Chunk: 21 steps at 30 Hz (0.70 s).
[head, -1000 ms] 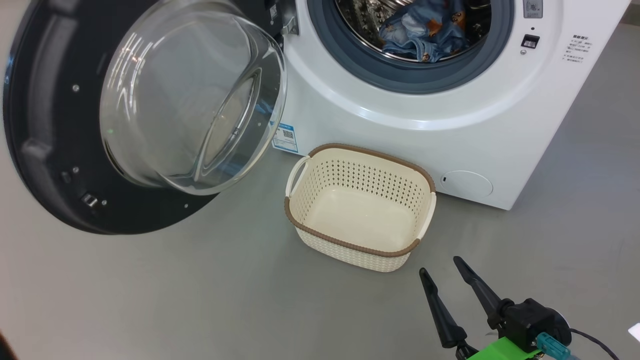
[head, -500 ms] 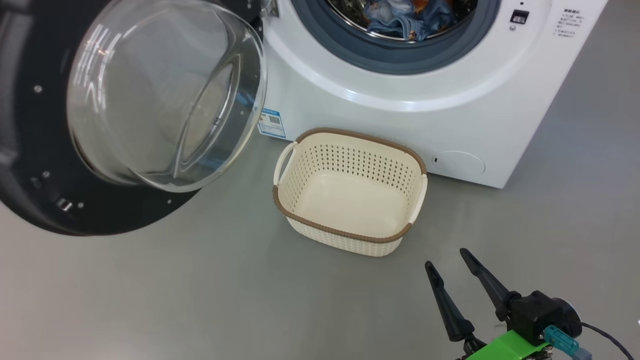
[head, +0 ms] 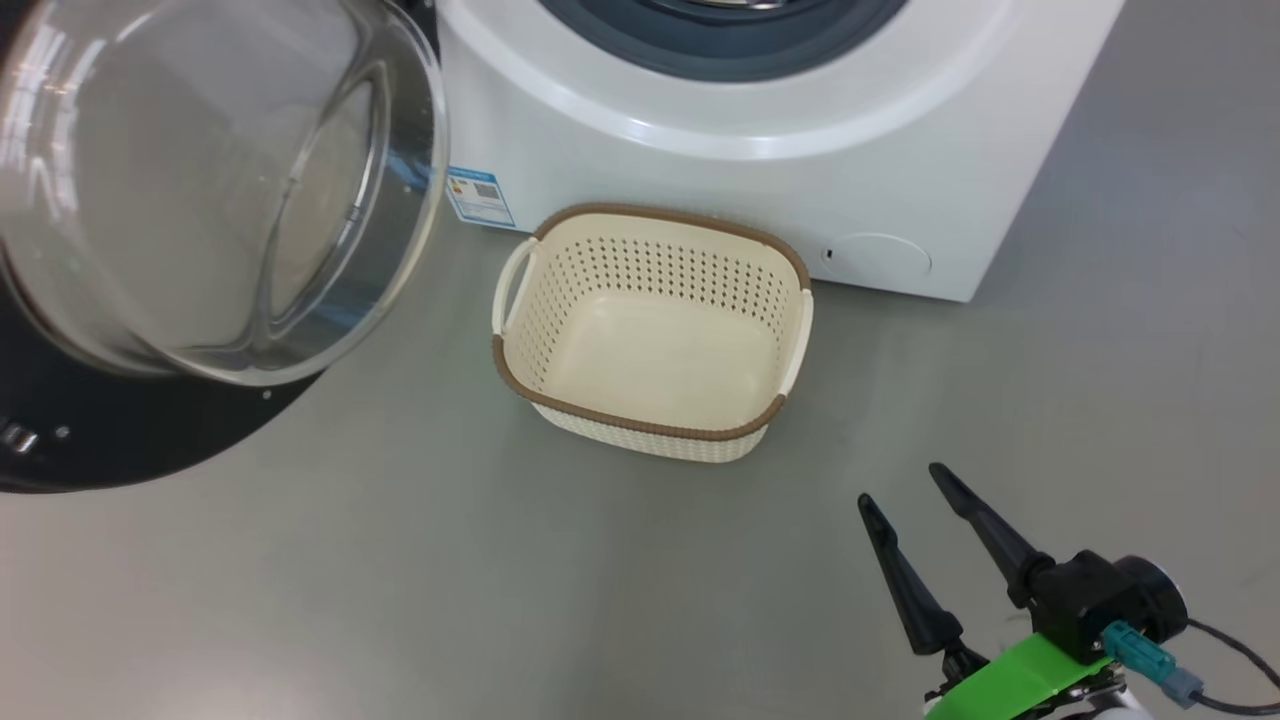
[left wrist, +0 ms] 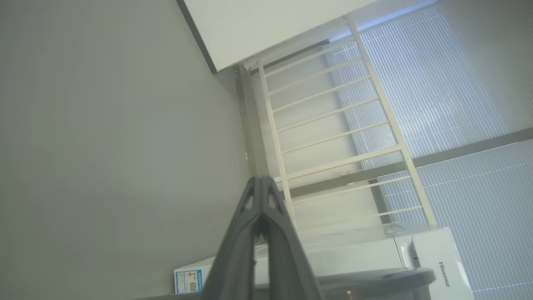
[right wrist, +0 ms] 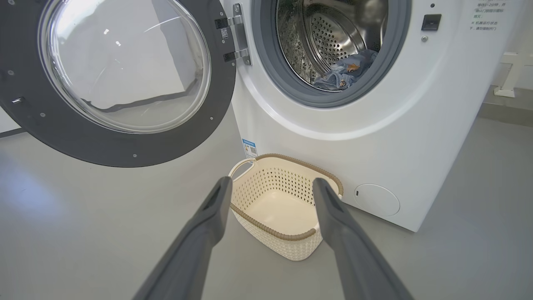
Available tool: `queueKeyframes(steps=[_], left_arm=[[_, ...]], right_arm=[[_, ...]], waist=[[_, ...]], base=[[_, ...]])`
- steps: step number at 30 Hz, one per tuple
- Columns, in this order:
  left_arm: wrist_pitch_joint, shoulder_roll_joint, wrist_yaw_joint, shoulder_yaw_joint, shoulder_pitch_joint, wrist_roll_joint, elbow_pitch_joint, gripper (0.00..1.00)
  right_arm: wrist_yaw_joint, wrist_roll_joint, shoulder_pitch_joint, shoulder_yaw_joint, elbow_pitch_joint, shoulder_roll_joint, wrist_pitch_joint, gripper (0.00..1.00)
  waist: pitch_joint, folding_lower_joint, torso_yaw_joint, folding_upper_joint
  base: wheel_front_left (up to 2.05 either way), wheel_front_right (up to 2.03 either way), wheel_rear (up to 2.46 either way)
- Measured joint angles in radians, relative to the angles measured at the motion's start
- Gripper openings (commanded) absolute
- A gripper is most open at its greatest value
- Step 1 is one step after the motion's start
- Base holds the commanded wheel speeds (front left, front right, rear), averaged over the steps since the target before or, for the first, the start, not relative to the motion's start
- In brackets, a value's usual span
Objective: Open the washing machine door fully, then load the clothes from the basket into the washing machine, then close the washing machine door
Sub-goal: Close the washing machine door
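Evidently loading is judged done. The washing machine (right wrist: 416, 125) is seen with its drum exposed, and the washing machine door (right wrist: 104, 152) is swung wide to the robot's left. The basket (head: 640, 280) is left bare on the floor, just before the machine's front. The clothes (right wrist: 343, 73) are heaped low in the drum, near the seal. The right claw (head: 900, 482) is spread wide with nothing held; the left claw (left wrist: 260, 180) is clenched on nothing. When the door is pushed shut, a fold near the lip could be trapped in the seal, or a thin tip could be skidded off the glossy rim.

Basket (head: 650, 275) just before washing machine (head: 700, 190), perhaps touching; door (head: 200, 180) left; clothes (right wrist: 343, 73) in drum (right wrist: 333, 37).
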Motion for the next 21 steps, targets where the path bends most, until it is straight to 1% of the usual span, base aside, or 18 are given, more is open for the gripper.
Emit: queueKeyframes(steps=[4, 12, 16, 21], left_arm=[[0.039, 0.01, -0.02, 0.004, -0.02, -0.021, 0.047, 0.0], [0.118, 0.011, -0.051, 0.009, -0.027, -0.072, 0.109, 0.0], [0.167, 0.011, -0.068, 0.008, -0.027, -0.092, 0.113, 0.0], [0.21, 0.007, -0.076, 0.007, -0.027, -0.119, 0.099, 0.0]], right_arm=[[0.0, 0.0, -0.021, 0.002, -0.021, -0.017, 0.01, 1.0], [0.0, 0.0, -0.033, -0.001, -0.046, -0.024, 0.029, 1.0], [0.0, 0.0, -0.033, 0.0, -0.057, -0.03, 0.039, 1.0], [0.0, 0.0, -0.034, 0.002, -0.068, -0.045, 0.054, 1.0]], waist=[[0.025, 0.0, -0.019, 0.0], [0.068, 0.0, -0.035, 0.0], [0.081, 0.0, -0.035, 0.0], [0.096, 0.0, -0.031, 0.0001]], base=[[0.0, 0.0, 0.0], [0.0, 0.0, 0.0], [0.0, 0.0, 0.0], [0.0, 0.0, 0.0]])
